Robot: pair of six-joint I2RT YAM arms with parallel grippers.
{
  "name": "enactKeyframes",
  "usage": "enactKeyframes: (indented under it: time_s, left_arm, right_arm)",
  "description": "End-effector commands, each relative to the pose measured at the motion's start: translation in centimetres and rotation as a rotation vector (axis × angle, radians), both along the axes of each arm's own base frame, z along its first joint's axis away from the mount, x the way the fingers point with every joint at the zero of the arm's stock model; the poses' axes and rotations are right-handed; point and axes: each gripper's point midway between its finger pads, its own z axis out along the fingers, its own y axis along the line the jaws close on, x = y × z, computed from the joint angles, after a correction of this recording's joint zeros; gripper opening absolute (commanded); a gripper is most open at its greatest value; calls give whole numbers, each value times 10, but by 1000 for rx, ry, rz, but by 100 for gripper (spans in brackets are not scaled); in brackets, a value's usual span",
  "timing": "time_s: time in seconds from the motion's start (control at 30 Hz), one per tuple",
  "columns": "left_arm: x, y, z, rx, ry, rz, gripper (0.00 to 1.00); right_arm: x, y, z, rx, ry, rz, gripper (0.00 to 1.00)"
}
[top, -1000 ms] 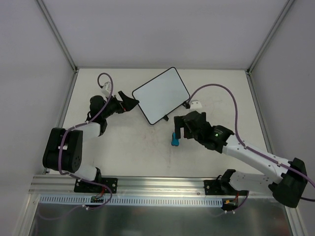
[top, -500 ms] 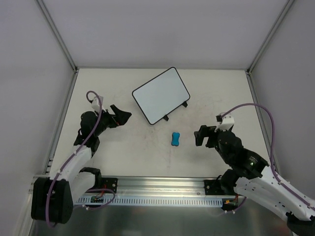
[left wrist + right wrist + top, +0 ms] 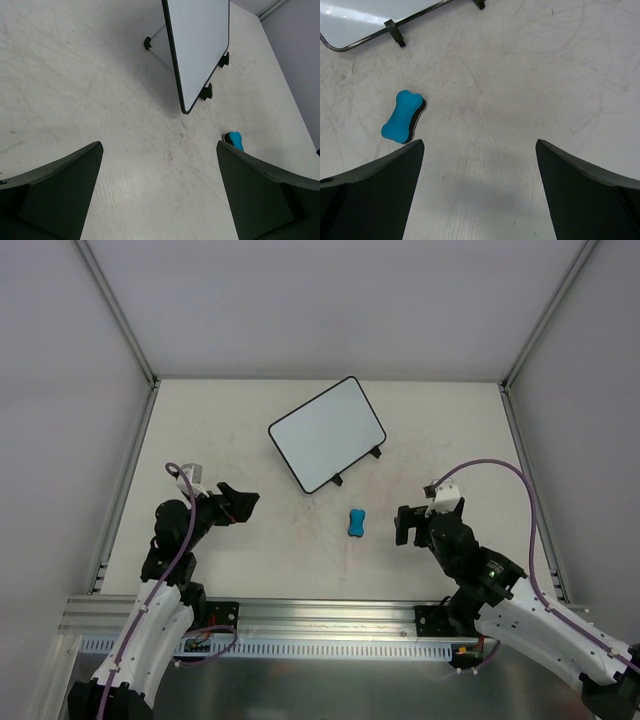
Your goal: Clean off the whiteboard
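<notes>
The whiteboard (image 3: 327,434) lies tilted at the table's middle back, white with a thin black frame and two black feet; no marks show on it. It also shows in the left wrist view (image 3: 198,47) and partly in the right wrist view (image 3: 365,15). The blue bone-shaped eraser (image 3: 356,523) lies on the table in front of it, also in the right wrist view (image 3: 403,116) and at the edge of a finger in the left wrist view (image 3: 234,139). My left gripper (image 3: 236,504) is open and empty, left of the eraser. My right gripper (image 3: 404,524) is open and empty, right of the eraser.
The white table (image 3: 270,540) has grey walls on three sides and metal corner posts (image 3: 118,310). An aluminium rail (image 3: 320,615) runs along the near edge by the arm bases.
Both arms have drawn back toward their bases. The right gripper moved off the eraser, which lies on the table. The left gripper moved away from the board's left edge.
</notes>
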Motion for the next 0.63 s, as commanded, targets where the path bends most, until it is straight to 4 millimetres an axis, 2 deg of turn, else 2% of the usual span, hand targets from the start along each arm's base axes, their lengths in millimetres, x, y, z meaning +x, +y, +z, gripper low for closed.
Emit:
enactKeyframes:
  time_s: [0.0,0.13,0.23,0.6]
  left_arm:
    - [-5,5,2,34,-39,8,99]
    - [-12,7,18,43,-135,8,99]
    - [-13,9,22,66,-147,15,99]
    - [-10,13,16,87,-112,29,99]
  right_arm:
    - [13,13,12,57,-73,23,99]
    - [14,12,6,53,-70,18,99]
    - [14,11,2,42,-64,12,99]
    - [15,8,-1,55,-74,2,99]
